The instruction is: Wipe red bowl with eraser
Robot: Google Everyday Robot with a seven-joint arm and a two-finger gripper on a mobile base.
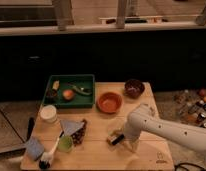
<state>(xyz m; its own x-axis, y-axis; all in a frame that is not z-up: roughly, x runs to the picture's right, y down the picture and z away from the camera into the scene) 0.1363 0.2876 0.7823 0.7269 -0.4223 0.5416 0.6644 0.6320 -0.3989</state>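
The red bowl (109,102) sits upright on the wooden table (96,127), right of the green tray. The eraser (115,137), a small block with a tan top and dark base, lies on the table in front of the bowl. My gripper (121,136) is at the end of the white arm (166,127) that comes in from the right, low over the table and right at the eraser. The arm's end covers the spot where they meet.
A green tray (71,91) holds fruit and small items at the back left. A dark bowl (134,87) stands at the back right. At the front left are a white cup (48,113), a green cup (65,143), a blue pad (34,148), and a white-handled brush (50,155).
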